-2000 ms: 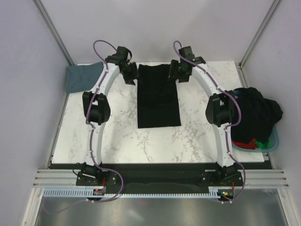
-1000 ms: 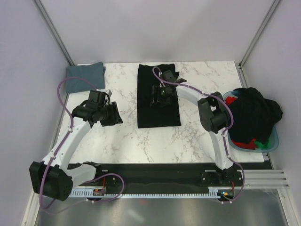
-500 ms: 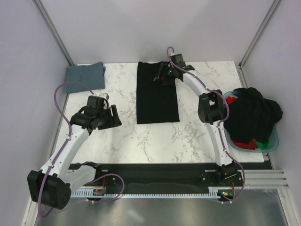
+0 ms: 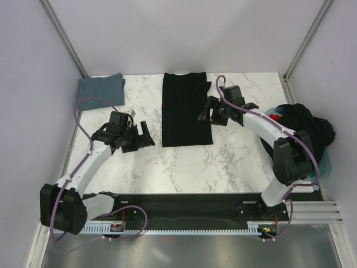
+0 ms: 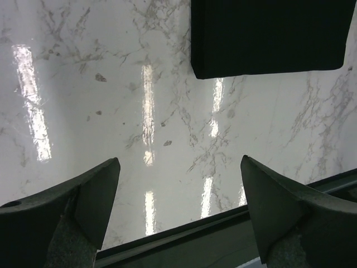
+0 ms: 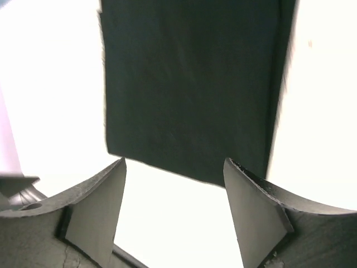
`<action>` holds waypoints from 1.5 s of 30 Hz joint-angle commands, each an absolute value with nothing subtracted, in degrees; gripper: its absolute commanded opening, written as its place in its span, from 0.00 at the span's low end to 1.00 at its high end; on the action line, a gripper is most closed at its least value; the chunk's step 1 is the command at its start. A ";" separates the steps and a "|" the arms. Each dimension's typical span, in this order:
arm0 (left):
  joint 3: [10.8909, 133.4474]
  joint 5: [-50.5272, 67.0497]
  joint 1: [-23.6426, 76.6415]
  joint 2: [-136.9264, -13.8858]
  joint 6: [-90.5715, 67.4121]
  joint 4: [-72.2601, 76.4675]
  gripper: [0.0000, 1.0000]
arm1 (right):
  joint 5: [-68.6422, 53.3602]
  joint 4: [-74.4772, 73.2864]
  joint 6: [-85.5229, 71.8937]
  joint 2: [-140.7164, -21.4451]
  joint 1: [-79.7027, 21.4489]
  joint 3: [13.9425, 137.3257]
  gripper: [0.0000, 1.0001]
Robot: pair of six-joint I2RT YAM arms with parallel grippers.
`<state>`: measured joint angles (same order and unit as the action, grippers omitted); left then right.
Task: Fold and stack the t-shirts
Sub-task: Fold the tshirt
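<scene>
Top external view shows us a grey-blue shirt [image 4: 100,91] folded at the far-left corner and the black t-shirt [image 4: 186,109] lying mid-table as a long strip. We judge it half folded. A pile [image 4: 304,131] waits at right. Our left gripper [image 4: 147,134] and right gripper [image 4: 204,113] flank it, both wide open and empty.

Soft, even light fills the overhead view. The worktop [image 4: 184,162] shows its veining crisply and the arms throw only faint shadows. In the left wrist view, tall streaks of glare run down the glossy worktop, and the left jaws sit dark and slightly soft in the foreground. The right wrist view is overexposed: the worktop burns out to white, and the black t-shirt [image 6: 189,84] is a nearly featureless dark patch with its right edge smeared.
</scene>
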<state>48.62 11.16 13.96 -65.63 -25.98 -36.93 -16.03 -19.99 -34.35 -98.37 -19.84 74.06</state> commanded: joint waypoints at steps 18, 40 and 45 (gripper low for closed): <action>48.25 20.30 15.56 -87.18 -37.97 -13.45 0.70 | -18.99 -11.52 -31.73 -97.38 -19.60 52.82 0.59; 48.43 18.37 18.63 -100.11 -39.29 -6.15 0.39 | -19.86 -10.46 -28.83 -100.63 -17.58 51.06 0.28; 48.43 17.40 18.98 -101.25 -39.11 -6.15 0.03 | -20.74 -10.20 -28.92 -101.42 -17.49 50.98 0.14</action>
<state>48.82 20.47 18.44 -99.13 -39.68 -5.34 -20.99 -10.61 -30.24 -99.77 -17.54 51.90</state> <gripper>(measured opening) 0.096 0.153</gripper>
